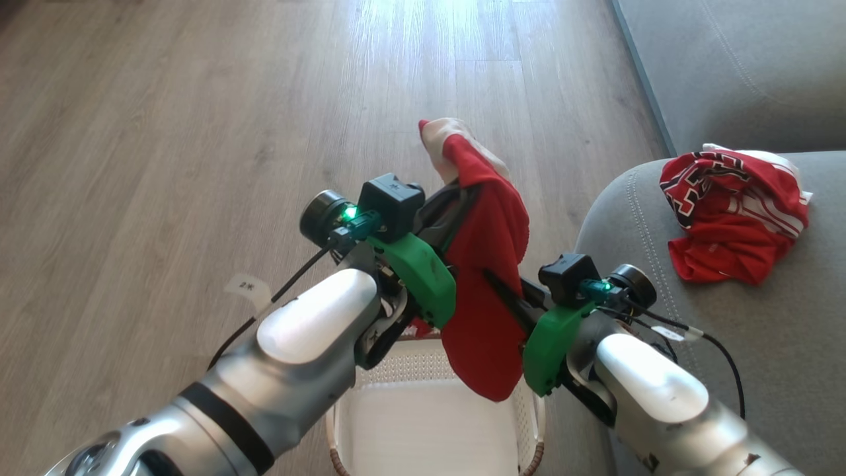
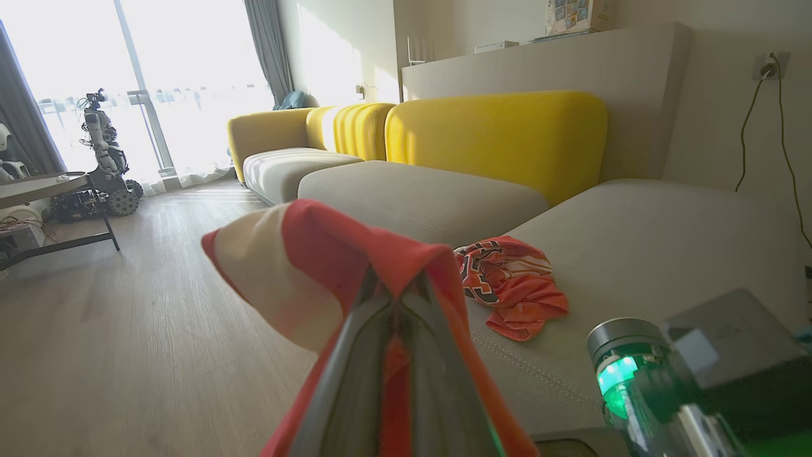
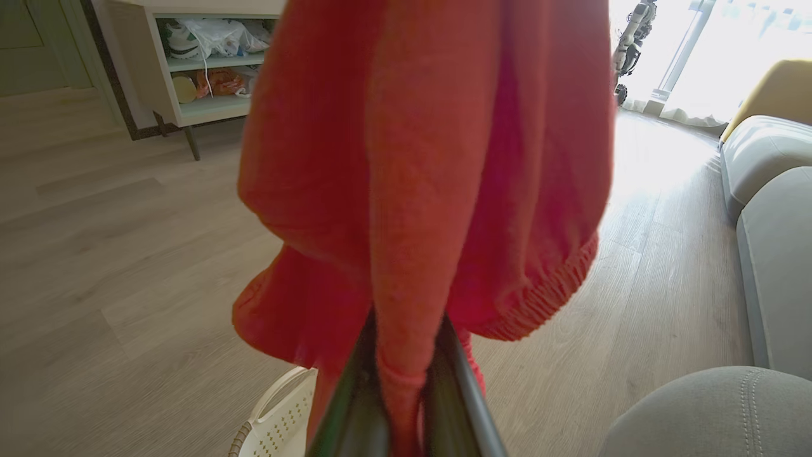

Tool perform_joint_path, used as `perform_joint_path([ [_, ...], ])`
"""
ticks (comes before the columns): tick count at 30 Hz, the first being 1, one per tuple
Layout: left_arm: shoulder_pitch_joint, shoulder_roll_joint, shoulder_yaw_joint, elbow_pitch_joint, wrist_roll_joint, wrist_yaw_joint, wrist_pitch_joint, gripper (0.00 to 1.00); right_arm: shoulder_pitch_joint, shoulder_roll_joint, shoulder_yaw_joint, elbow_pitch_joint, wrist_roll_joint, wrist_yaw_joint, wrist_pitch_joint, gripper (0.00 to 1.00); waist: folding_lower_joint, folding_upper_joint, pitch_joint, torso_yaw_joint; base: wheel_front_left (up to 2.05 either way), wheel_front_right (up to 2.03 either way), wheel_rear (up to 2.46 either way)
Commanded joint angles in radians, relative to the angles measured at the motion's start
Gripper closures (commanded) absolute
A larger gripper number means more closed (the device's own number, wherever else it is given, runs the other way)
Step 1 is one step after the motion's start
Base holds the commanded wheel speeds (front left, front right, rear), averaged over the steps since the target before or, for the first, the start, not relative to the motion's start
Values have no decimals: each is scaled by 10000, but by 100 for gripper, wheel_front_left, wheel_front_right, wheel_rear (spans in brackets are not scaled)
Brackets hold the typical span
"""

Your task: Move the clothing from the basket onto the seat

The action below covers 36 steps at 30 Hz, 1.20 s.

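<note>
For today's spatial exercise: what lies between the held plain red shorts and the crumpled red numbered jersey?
Head view: bare wooden floor, then the grey fabric sofa's rounded edge.

Soft cloth shorts (image 1: 492, 244); perforated plastic basket (image 1: 423, 430); seemingly matt wood floor (image 1: 165, 132).

The basket (image 1: 429, 423) and sofa (image 1: 740, 66) are viewed steeply downward from the head. The red shorts (image 3: 431, 158) are seen close up from both wrists, and the sofa is shared by all views.

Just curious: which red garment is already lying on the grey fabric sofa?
The red jersey with black-and-white numerals; the plain red shorts are held aloft.
</note>
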Motion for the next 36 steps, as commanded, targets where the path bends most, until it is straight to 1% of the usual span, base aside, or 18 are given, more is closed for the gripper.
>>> perform_joint_path([
  [1, -460, 253, 347, -111, -23, 158, -90, 100, -580, 54, -16, -218, 159, -4, -185, 100, 1, 0, -5, -77, 0, 0, 0],
  [2, -419, 275, 335, -65, -10, 191, -114, 84, -608, 25, -58, -219, 218, -4, -195, 100, 1, 0, -6, -118, 0, 0, 0],
  [3, -419, 275, 335, -65, -10, 191, -114, 84, -608, 25, -58, -219, 218, -4, -195, 100, 1, 0, -6, -118, 0, 0, 0],
  [4, -365, 287, 335, -23, -23, 210, -136, 65, -638, -6, -113, -235, 285, -4, -202, 100, 1, 0, -6, -159, 0, 0, 0],
  [5, -304, 293, 343, 16, -49, 227, -160, 53, -675, -48, -174, -262, 335, -4, -208, 100, 1, 0, -5, -205, 0, 0, 0],
  [6, -244, 300, 340, 58, -66, 239, -180, 20, -710, -101, -231, -283, 368, -4, -212, 100, 1, 0, -4, -256, 0, 0, 0],
  [7, -191, 309, 333, 101, -72, 250, -206, 0, -746, -170, -285, -300, 374, -4, -215, 100, 1, 0, -2, -309, 0, 0, 0],
  [13, 122, 288, 361, 239, -123, 340, -429, 0, -864, -642, -944, -677, 325, -4, -221, 100, 1, 0, 26, -722, 0, 0, 0],
  [19, 585, 215, 435, 302, -264, 358, -616, 0, -872, -1220, -1508, -897, 226, -4, -222, 100, 1, 0, 20, -1351, 0, 0, 0],
  [29, 1242, -5, 430, 369, -265, 326, -790, 0, -880, -2083, -2509, -1140, -69, -4, -54, 100, 1, 0, 166, -2859, 0, 0, 0],
  [36, 1370, -140, 433, 385, -97, 330, -831, 0, -803, -2431, -3035, -1637, -316, -4, 257, 100, 1, 0, 518, -3915, 0, 0, 0],
])
